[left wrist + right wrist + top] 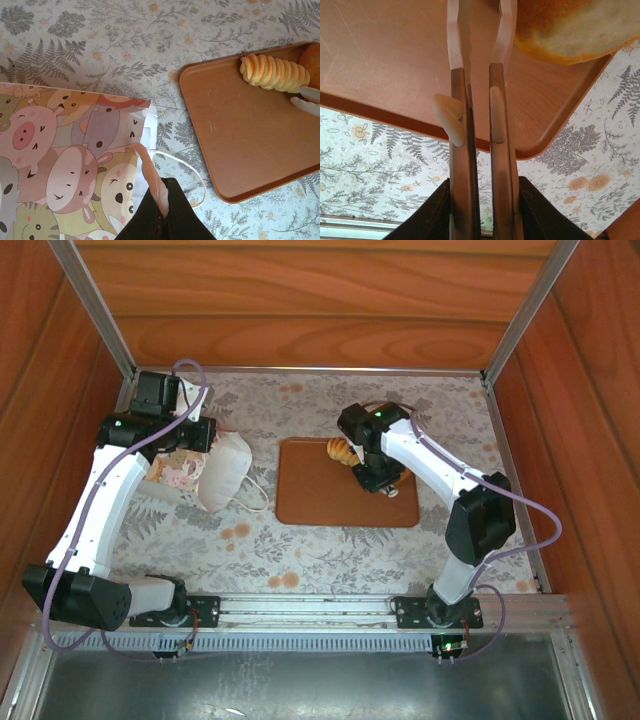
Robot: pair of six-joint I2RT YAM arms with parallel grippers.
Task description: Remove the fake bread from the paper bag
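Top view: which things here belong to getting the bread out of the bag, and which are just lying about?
Part of the job:
bag
bread
left gripper, shut on the bag's edge
right gripper, slightly open, holding nothing

Just lying about:
tray, with the bread resting on it
floral table cover

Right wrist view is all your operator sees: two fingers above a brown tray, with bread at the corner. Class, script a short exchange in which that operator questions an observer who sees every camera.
Operator: Where is the paper bag?
Observer: The paper bag lies on the table, left of the tray.
Operator: Is anything holding it?
Observer: Yes, the left gripper is shut on the bag's edge.
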